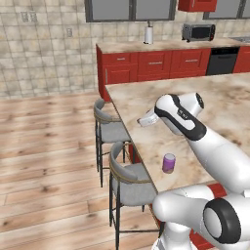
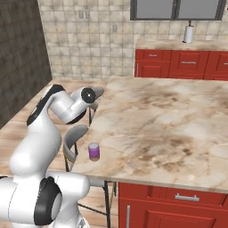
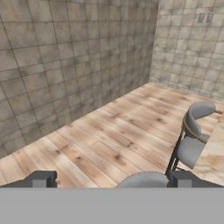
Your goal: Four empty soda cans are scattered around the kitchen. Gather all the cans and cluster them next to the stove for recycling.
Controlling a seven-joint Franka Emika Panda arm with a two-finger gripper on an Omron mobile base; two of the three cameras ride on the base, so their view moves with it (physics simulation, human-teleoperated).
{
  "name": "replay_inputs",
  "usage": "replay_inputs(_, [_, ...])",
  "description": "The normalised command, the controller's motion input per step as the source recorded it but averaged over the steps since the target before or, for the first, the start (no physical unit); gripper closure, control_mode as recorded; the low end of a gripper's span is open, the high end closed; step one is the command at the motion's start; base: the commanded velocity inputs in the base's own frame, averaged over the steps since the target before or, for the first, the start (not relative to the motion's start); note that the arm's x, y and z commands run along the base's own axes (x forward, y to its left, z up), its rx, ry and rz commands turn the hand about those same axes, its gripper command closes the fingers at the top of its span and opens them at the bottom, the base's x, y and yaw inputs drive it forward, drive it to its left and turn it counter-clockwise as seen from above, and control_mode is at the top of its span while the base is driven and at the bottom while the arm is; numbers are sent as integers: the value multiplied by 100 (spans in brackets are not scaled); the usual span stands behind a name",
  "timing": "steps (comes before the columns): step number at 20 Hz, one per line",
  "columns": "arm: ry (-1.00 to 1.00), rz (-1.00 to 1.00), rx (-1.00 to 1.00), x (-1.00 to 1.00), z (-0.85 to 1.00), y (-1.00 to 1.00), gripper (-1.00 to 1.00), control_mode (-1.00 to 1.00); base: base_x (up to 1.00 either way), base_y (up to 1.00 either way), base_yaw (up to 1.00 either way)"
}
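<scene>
A purple soda can (image 1: 168, 162) is seen standing upright on the beige marbled bench (image 1: 215, 112), close to its near left edge, just above the nearer of two grey stools (image 1: 128, 181). In the right base view the same can (image 2: 93, 151) is found at the near left corner of the bench (image 2: 169, 124). The claw (image 3: 111, 181) is held open, its two dark fingertips (image 3: 41, 179) set wide apart with nothing between them. It is pointed out over the wooden floor (image 3: 109, 135) toward the tiled walls, with a stool (image 3: 194, 140) at the right. The claw is kept well apart from the can, beyond the bench edge.
</scene>
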Motion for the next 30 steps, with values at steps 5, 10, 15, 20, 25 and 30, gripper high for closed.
replay_inputs(5, [0,0,0,0,0,0,-100,100,0,0,0])
replay_inputs(10, [0,1,1,0,-1,-7,-100,-100,0,0,0])
replay_inputs(15, [0,18,6,0,-7,-34,-100,-100,0,0,0])
replay_inputs(20, [-6,26,6,-3,0,-49,-100,-100,0,0,0])
replay_inputs(25, [-10,10,-6,-29,2,-39,-100,-100,0,0,0])
replay_inputs(30, [-21,7,-6,-34,0,-35,-100,-100,0,0,0])
